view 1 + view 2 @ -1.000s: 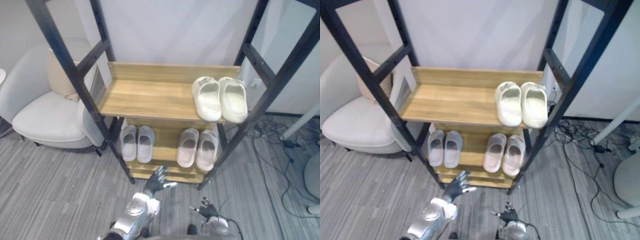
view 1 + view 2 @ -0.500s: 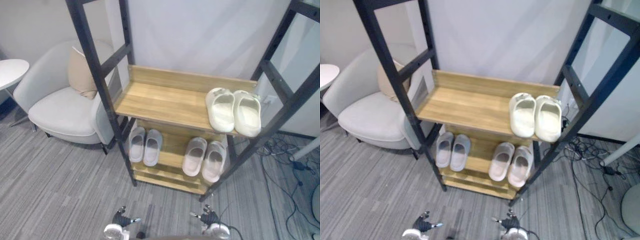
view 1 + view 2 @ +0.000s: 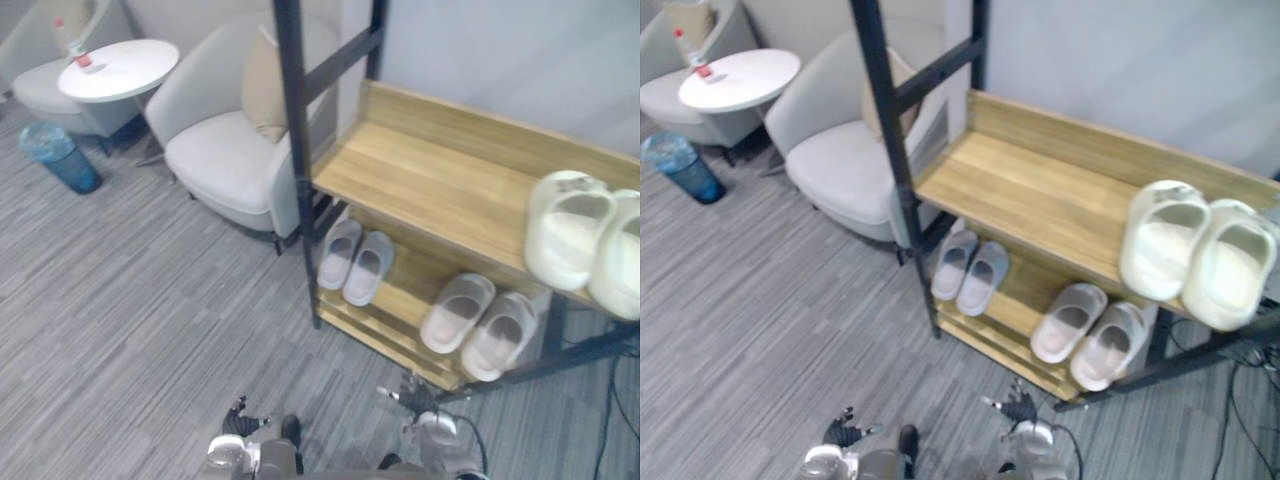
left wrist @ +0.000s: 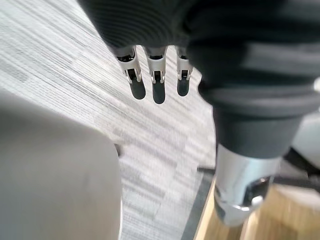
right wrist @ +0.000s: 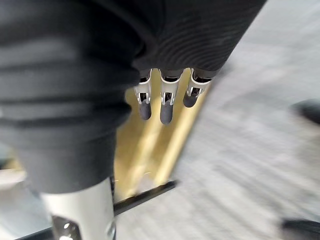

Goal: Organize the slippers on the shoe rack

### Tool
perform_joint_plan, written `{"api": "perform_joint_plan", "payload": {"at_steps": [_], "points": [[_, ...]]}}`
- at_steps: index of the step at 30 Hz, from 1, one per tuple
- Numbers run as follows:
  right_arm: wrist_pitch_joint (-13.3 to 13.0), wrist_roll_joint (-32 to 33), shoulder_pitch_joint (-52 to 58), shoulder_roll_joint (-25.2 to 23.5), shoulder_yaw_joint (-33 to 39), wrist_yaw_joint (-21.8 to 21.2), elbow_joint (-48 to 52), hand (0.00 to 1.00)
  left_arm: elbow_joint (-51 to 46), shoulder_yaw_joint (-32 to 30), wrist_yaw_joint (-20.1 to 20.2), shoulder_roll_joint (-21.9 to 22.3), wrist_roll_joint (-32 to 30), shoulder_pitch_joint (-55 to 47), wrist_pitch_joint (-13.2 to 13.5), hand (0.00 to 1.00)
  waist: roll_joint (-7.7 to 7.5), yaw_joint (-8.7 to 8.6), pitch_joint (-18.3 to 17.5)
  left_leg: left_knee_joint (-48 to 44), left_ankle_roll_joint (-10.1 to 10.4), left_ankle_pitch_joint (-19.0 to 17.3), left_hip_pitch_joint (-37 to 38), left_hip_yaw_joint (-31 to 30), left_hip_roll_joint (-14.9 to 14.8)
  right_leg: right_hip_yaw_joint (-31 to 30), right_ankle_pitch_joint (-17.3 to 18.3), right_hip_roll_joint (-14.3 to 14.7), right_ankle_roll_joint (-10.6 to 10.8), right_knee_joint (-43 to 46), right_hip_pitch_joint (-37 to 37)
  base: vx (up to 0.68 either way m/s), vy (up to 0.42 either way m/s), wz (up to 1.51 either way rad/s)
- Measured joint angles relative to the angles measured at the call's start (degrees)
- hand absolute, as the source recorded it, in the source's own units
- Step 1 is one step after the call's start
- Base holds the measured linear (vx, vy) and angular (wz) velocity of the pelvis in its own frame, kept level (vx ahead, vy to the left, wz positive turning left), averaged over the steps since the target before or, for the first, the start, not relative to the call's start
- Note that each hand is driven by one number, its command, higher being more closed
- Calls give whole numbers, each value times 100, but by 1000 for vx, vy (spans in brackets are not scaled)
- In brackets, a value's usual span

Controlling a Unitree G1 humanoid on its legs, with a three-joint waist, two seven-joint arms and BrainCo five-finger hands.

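The shoe rack (image 3: 292,150) has a black frame and wooden shelves. A cream pair of slippers (image 3: 585,240) sits at the right end of its upper shelf (image 3: 430,180). On the lower shelf lie a grey pair (image 3: 355,262) at the left and a pale pink pair (image 3: 478,322) at the right. My left hand (image 3: 238,428) and right hand (image 3: 415,400) hang low over the carpet in front of the rack. Both are open and hold nothing, with straight fingers (image 4: 157,90) in the left wrist view and fingers (image 5: 166,107) the same in the right wrist view.
A pale armchair (image 3: 220,150) with a beige cushion (image 3: 262,85) stands just left of the rack. Farther left are a round white table (image 3: 118,68) with a small bottle on it and a blue bin (image 3: 60,158). Grey carpet spreads out in front.
The camera has swung left, so the rack now sits at the right of the picture. My left hand, raised toward the rack's base a second ago, has dropped low.
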State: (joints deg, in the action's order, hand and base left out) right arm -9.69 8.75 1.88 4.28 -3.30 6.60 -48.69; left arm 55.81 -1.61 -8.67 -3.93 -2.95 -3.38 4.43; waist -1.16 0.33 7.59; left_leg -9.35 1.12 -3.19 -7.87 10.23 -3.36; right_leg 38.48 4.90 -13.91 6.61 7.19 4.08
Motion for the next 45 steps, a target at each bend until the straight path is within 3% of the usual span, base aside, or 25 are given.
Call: {"api": "perform_joint_plan", "payload": {"at_steps": [2,4,5,6,7,10,13,14,15,18,20,24,26,28,31,33,34,35,37,39,41,43,45], "points": [[71,-275,68,-87,102,28,-433,0,49,59,8,-182,107,2,20,0,-294,12,-73,239,-43,14,32,-257,332,174,173,-322,163,365,-39,101,126,54],[237,-433,212,-66,108,29,-760,0,175,141,2,-229,120,116,16,0,-392,-53,-1,142,-184,-165,108,-495,595,-11,395,-923,185,1592,-214,103,134,71],[268,-385,237,-45,237,20,-723,0,220,216,-2,-230,167,131,16,0,-374,-63,12,58,-217,-166,107,-623,674,-294,363,-1091,-42,2144,-376,124,144,94],[286,-446,238,-72,269,28,-624,0,231,343,0,-247,205,161,5,0,-350,-95,34,-71,-257,-229,210,-886,717,-1136,260,-1129,-498,2984,-744,146,85,123],[284,-498,252,-162,269,27,-566,0,224,371,-1,-248,211,192,2,0,-286,-126,69,-162,-273,-274,208,-1202,714,-2022,522,-745,-412,3267,-943,134,17,136],[247,-638,257,-273,255,26,-430,0,220,300,5,-204,282,216,9,0,-348,-52,33,-90,-239,-216,318,-1946,829,-3665,1121,299,-154,2935,-1174,127,-65,149],[211,-626,250,-372,252,20,-387,0,219,152,4,-117,306,204,6,0,-336,-69,10,-28,-150,-134,406,-2638,1000,-4592,1191,764,-157,2152,-1186,132,-170,127],[211,-615,263,-387,242,16,-399,0,213,72,3,-82,307,207,18,0,-375,-62,-29,-49,-101,-139,387,-2815,1080,-4665,1029,785,-284,1787,-1161,110,-242,156],[205,-598,268,-404,240,8,-410,0,228,26,1,-54,305,223,14,0,-415,-57,-46,-74,-32,-165,393,-3009,1160,-4553,1002,695,-221,1417,-971,100,-239,111],[206,-584,257,-368,246,3,-439,0,224,-100,3,159,306,207,20,0,-152,-26,-167,123,57,-114,384,-2758,865,-3905,956,693,-284,1066,-766,74,-164,87],[206,-584,252,-376,202,-9,-455,0,222,-169,1,276,307,210,21,0,-142,-28,-172,76,73,-107,262,-2367,744,-3509,947,677,-298,954,-551,50,-102,96],[212,-588,122,-436,194,12,-634,0,178,-172,13,337,302,395,18,0,-317,-104,-72,-496,-157,-260,-290,64,158,-2593,938,568,-297,909,-394,20,-16,112],[235,-587,78,-436,70,29,-729,0,188,-137,12,240,299,434,22,0,-420,15,-100,-587,-251,-511,-421,514,109,-2400,933,474,-288,827,-377,55,84,56],[236,-582,72,-424,74,34,-738,0,281,-135,9,244,300,462,17,0,-406,-79,-80,-818,-259,-720,-418,1139,-115,-2186,844,399,-190,636,-164,143,143,67],[242,-509,43,-367,85,28,-812,0,341,-62,4,249,300,494,16,0,-319,-43,-54,-972,-316,-924,-401,896,127,-2116,839,181,-190,1077,-134,134,198,58],[239,-418,30,-350,91,23,-799,0,388,75,7,237,297,483,14,0,-280,-46,-61,-959,-411,-1013,-236,632,392,-2315,726,-160,-164,2579,-639,240,285,79],[245,-419,36,-294,87,19,-706,0,408,105,5,216,298,477,11,0,-256,-64,-24,-945,-470,-1066,-105,452,532,-2627,494,-263,-438,3486,-1014,263,204,91],[243,-419,46,-291,89,16,-653,0,426,99,4,192,299,470,10,0,-247,-101,-2,-929,-506,-1108,1,306,603,-2877,497,-191,-523,4015,-1212,291,138,100],[223,-421,39,-270,83,6,-595,0,460,81,4,142,299,453,-14,0,-223,-159,25,-689,-539,-1165,454,-89,674,-3398,969,485,-350,4726,-1638,303,63,96],[194,-417,28,-216,79,-11,-604,0,512,79,8,138,298,439,-17,0,-189,-158,34,-340,-559,-1140,844,-350,707,-3263,1226,850,-416,4283,-2014,340,28,72],[165,-411,-8,-168,98,-34,-594,0,558,25,10,165,300,459,-31,0,-144,-196,63,-90,-567,-1177,1117,-675,711,-3244,1235,1206,-417,3430,-2394,448,-10,79],[126,-408,-16,-130,103,-39,-631,0,567,22,40,189,298,440,-27,0,-143,-376,65,188,-493,-1268,1432,-1148,733,-3431,759,1425,-462,1913,-2492,556,-80,117],[124,-377,45,-83,135,-57,-619,0,584,-183,140,301,263,363,-31,0,-126,-402,17,186,-303,-1472,1828,-1405,677,-3398,173,1437,-914,1771,-2405,532,-124,93]]}}
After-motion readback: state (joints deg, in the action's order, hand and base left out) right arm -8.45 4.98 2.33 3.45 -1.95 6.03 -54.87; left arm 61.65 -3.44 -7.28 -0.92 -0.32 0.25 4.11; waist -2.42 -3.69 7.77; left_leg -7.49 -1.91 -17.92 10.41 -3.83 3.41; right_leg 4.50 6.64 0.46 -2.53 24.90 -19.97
